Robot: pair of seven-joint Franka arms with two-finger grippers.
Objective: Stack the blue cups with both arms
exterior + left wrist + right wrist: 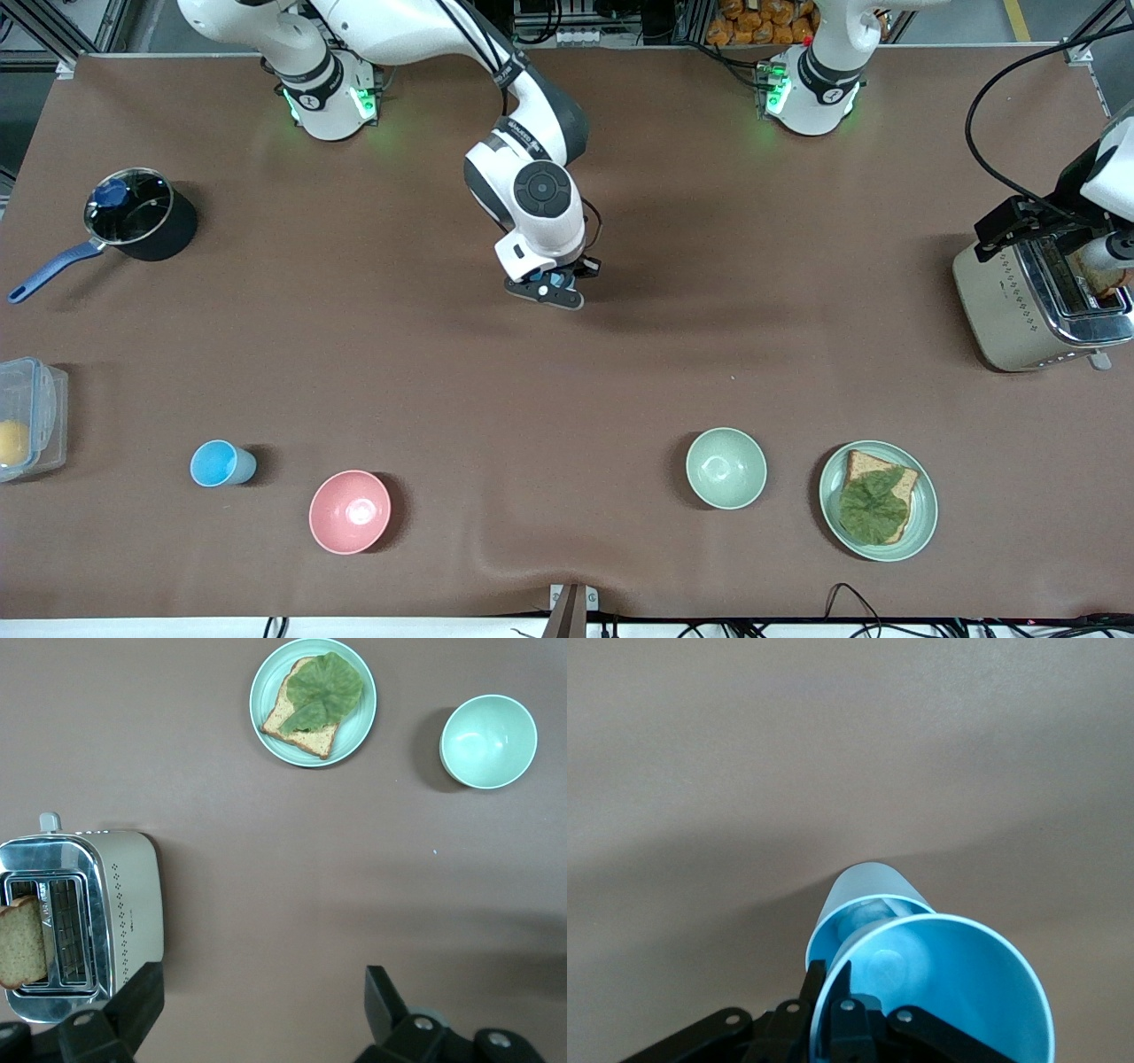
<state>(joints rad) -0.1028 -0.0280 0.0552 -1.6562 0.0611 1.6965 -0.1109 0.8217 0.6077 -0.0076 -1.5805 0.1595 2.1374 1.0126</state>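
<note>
My right gripper [554, 291] is over the middle of the table and shut on the rim of a blue cup [948, 992], one finger inside and one outside. In the right wrist view a second blue cup [868, 890] shows just below the held one, its mouth toward it. I cannot tell whether they touch. In the front view only a bit of blue [556, 282] shows under the hand. Another blue cup [221, 463] stands alone near the right arm's end, beside the pink bowl [349, 511]. My left gripper [257, 1005] is open and empty beside the toaster [89, 921].
A pale green bowl [726, 468] and a green plate [921, 514] with bread and lettuce sit toward the left arm's end. The toaster [1032, 306] holds a slice of toast. A black pot [142, 215] and a clear box [31, 416] are at the right arm's end.
</note>
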